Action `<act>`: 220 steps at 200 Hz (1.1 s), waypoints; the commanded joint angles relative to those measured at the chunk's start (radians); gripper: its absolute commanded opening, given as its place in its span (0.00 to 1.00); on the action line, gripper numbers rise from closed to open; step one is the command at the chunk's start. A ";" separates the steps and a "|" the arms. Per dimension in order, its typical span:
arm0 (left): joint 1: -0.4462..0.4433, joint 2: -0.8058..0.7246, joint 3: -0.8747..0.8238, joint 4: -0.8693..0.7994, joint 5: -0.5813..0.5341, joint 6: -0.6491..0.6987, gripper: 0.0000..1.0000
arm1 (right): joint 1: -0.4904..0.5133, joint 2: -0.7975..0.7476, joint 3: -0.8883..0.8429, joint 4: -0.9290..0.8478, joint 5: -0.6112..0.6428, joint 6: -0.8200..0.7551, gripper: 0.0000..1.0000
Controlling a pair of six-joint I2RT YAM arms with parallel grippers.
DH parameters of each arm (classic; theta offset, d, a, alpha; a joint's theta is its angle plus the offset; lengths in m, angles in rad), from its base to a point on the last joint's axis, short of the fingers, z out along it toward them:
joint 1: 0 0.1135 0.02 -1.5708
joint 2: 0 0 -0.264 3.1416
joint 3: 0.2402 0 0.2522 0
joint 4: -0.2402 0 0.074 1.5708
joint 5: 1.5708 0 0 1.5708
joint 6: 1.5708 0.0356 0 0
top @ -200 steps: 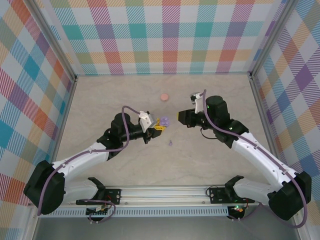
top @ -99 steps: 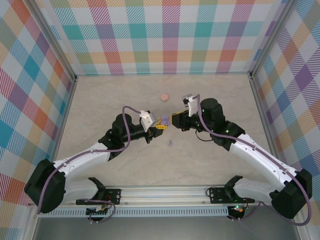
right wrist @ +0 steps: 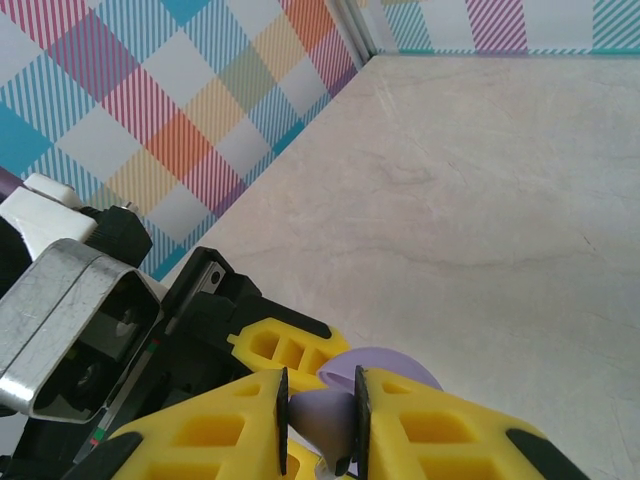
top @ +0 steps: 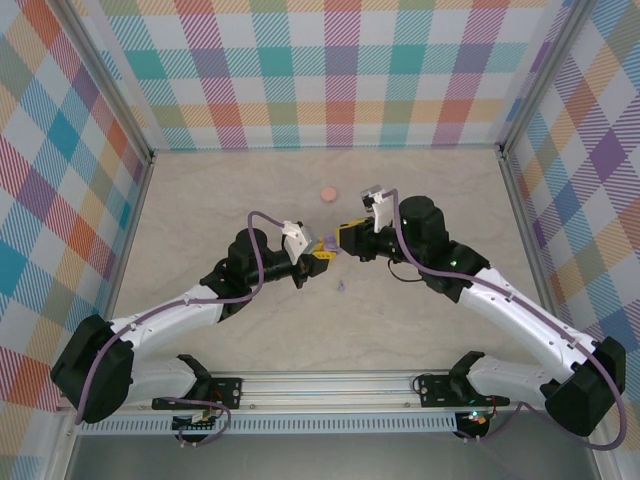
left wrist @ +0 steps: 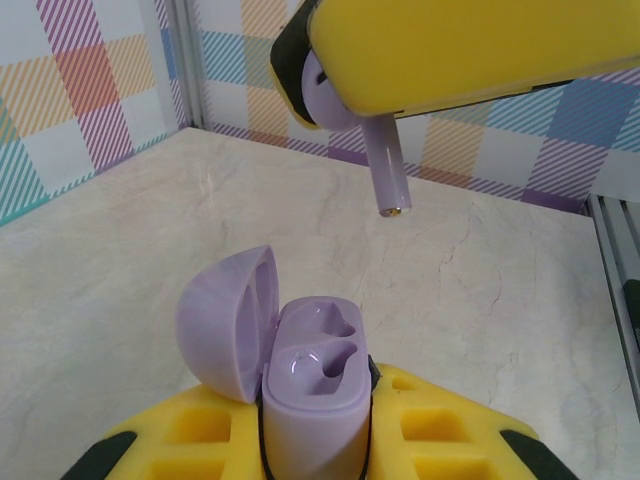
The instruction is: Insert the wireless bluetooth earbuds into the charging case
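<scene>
Lilac earbud pinched in right gripper, stem pointing down, hanging just above and slightly right of the open charging case. Left gripper clamped on case, sockets up, lid left. Second earbud lies on table, nearer.
</scene>
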 commanded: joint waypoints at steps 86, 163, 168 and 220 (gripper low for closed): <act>-0.024 0.001 0.043 0.078 0.012 -0.092 0.20 | 0.025 -0.006 0.018 0.054 0.044 -0.045 0.26; -0.036 0.006 0.058 0.074 0.024 -0.095 0.20 | 0.027 0.005 0.015 0.052 0.035 -0.046 0.26; -0.035 0.006 0.059 0.073 0.023 -0.095 0.20 | 0.028 0.005 0.017 0.053 0.035 -0.046 0.26; -0.036 0.003 0.060 0.071 0.019 -0.102 0.20 | 0.028 0.005 0.011 0.048 0.037 -0.049 0.26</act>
